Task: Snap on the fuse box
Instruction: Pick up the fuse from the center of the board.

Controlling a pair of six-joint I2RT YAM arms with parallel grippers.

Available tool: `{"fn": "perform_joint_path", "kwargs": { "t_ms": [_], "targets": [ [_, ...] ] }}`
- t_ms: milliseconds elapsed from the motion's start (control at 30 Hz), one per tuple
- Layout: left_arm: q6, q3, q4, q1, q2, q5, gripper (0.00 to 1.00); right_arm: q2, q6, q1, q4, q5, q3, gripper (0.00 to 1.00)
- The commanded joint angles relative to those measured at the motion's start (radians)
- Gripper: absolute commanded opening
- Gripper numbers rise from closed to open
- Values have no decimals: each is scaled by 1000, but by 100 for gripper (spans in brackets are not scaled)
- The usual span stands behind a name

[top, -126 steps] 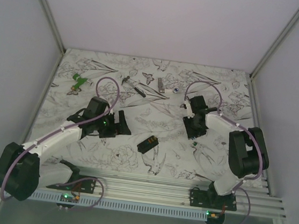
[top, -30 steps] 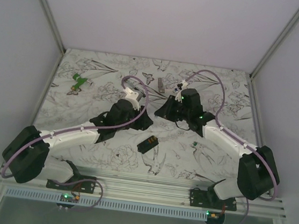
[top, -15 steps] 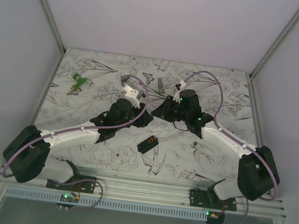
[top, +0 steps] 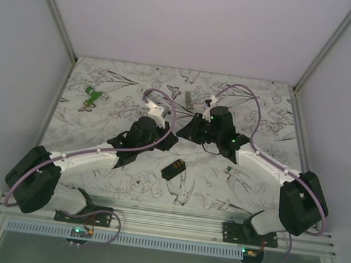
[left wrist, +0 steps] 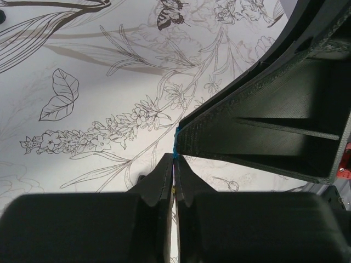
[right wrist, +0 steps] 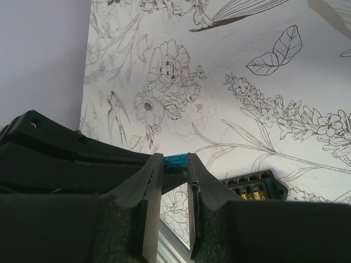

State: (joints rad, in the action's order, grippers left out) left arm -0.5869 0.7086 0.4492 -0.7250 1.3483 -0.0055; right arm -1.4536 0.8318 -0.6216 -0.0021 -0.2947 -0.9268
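Note:
The fuse box [top: 174,168] is a small flat black box lying on the flower-printed table, below and in front of both grippers; in the right wrist view the fuse box [right wrist: 255,183] shows orange fuses. Above the table's middle the two grippers meet tip to tip. My right gripper [top: 187,131] [right wrist: 175,160] is shut on a small blue fuse [right wrist: 176,162] at its fingertips. My left gripper [top: 173,137] [left wrist: 174,159] has its jaws almost together, pinching the thin blue fuse edge [left wrist: 175,147]. The right gripper's finger [left wrist: 263,131] fills the right of the left wrist view.
A green plastic piece [top: 92,96] lies at the far left. A small grey part [top: 189,98] sits behind the grippers, and a tiny item [top: 229,170] lies right of the fuse box. An aluminium rail [top: 171,223] runs along the near edge; walls enclose three sides.
The left gripper's jaws have closed down onto the blue fuse held by the right gripper. Both arms edged slightly towards each other; the fuse box has not moved.

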Motion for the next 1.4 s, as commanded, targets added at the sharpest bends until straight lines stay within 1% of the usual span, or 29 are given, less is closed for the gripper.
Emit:
{"fn": "perform_joint_path", "kwargs": {
  "t_ms": [0, 133, 300, 367, 467, 500, 567, 600, 733, 867, 1000, 1100, 1200, 1300, 1367],
  "targets": [
    [-7, 11, 51, -2, 13, -21, 0, 25, 33, -25, 32, -4, 16, 23],
    [-3, 7, 52, -2, 4, -7, 0, 37, 33, -26, 50, 2, 31, 23],
    [70, -26, 52, 11, -35, 72, 0, 87, 10, -25, 60, 10, 40, 30],
    [84, -46, 51, 39, -59, 130, 0, 122, -18, -25, 57, 14, 43, 38],
    [102, -60, 49, 91, -67, 264, 0, 166, -86, -18, 39, -11, 34, 55],
    [109, -61, 49, 106, -67, 312, 0, 179, -125, -11, 32, -40, 25, 58],
    [124, -60, 47, 130, -116, 404, 0, 203, -225, 1, 8, -96, 10, 62],
    [136, -57, 45, 140, -124, 465, 0, 216, -284, 15, 0, -141, 5, 62],
    [172, -30, 18, 156, -162, 622, 0, 248, -522, 61, -74, -332, -33, 62],
    [179, 3, -7, 156, -193, 737, 0, 276, -702, 84, -151, -501, -74, 58],
    [187, 26, -44, 150, -223, 787, 0, 288, -796, 96, -222, -605, -121, 57],
    [196, 39, -63, 140, -239, 802, 0, 266, -859, 96, -306, -670, -168, 54],
    [204, 55, -77, 128, -239, 819, 0, 244, -888, 95, -350, -708, -194, 52],
    [210, 71, -88, 116, -235, 826, 0, 232, -893, 96, -355, -747, -200, 49],
    [215, 81, -95, 108, -234, 829, 0, 226, -900, 94, -364, -747, -206, 48]
  ]
}}
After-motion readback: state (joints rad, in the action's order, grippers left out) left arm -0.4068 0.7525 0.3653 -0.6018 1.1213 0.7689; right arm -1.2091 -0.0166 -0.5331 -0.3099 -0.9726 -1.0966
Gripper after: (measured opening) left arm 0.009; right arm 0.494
